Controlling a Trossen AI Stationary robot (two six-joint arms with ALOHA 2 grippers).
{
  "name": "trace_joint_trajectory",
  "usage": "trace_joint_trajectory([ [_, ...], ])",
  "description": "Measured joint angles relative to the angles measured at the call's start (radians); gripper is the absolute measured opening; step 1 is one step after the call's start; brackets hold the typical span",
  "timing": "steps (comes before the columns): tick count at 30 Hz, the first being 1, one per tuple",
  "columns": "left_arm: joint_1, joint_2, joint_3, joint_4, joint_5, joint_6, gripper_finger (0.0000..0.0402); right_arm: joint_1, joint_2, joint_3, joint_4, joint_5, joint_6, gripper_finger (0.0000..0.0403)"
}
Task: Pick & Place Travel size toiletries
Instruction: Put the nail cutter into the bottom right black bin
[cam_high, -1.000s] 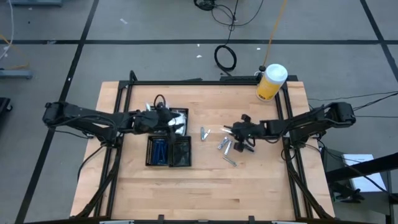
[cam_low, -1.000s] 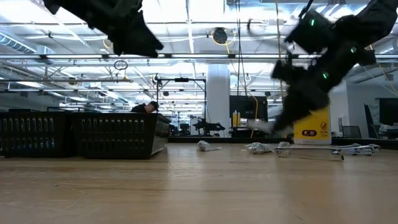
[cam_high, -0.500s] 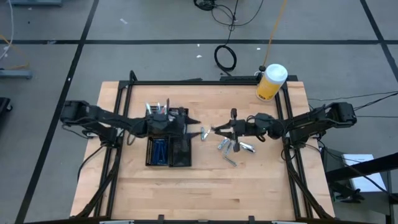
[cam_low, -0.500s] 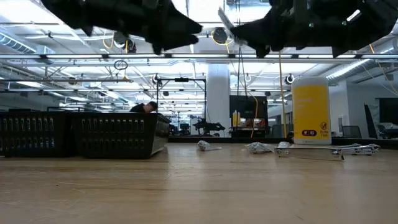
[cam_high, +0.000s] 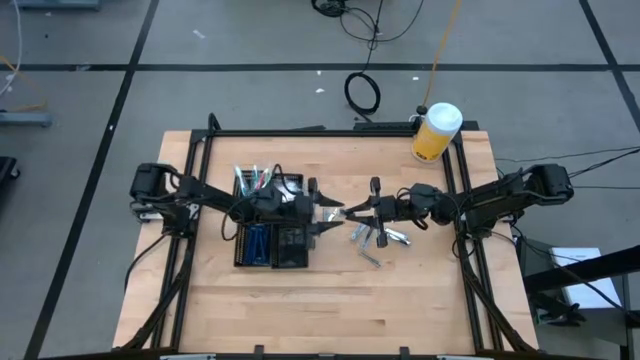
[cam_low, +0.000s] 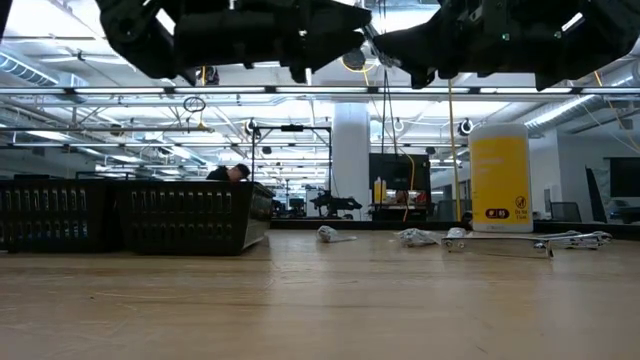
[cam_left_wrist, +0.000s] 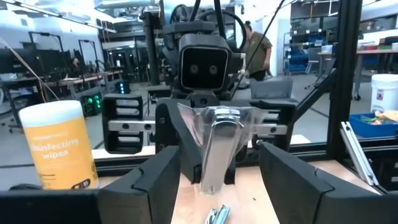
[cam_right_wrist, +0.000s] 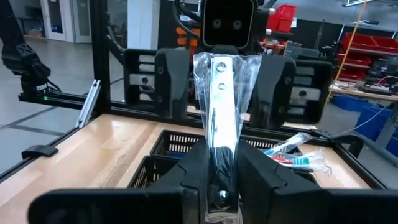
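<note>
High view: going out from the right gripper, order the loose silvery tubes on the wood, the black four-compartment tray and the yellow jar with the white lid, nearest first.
From the right gripper:
1. Loose silvery tubes, just beside it, toward the table's front.
2. Black four-compartment tray, farther on, under the left arm.
3. Yellow jar with white lid, farthest, at the back right corner.

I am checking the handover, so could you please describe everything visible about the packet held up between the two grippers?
The packet is a clear, crinkled plastic sleeve around a shiny silvery metal piece with a small hole near its upper end. It stands roughly upright in mid-air above the table, clear of it. The right gripper is shut on its lower end. The left gripper faces it, open, its fingers either side of the packet and apart from it.
</note>
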Motion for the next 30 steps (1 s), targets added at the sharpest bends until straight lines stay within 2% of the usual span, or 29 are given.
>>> trace_joint_trajectory([
  [8, 0.001, 0.065, 0.088, -0.001, 0.001, 0.026, 0.0214, 0.0, 0.0, 0.0, -0.021, 0.001, 0.003, 0.0049],
  [23, 0.022, 0.065, 0.089, -0.047, 0.009, 0.026, 0.0211, 0.0, 0.0, 0.001, -0.015, -0.016, 0.001, 0.0049],
  [26, 0.024, 0.065, 0.089, -0.047, 0.039, 0.041, 0.0187, 0.0, 0.0, 0.001, -0.018, -0.019, 0.001, 0.0049],
  [30, 0.024, 0.065, 0.089, -0.047, 0.063, 0.065, 0.0123, 0.0, 0.0, 0.001, -0.022, -0.021, 0.0, 0.0049],
])
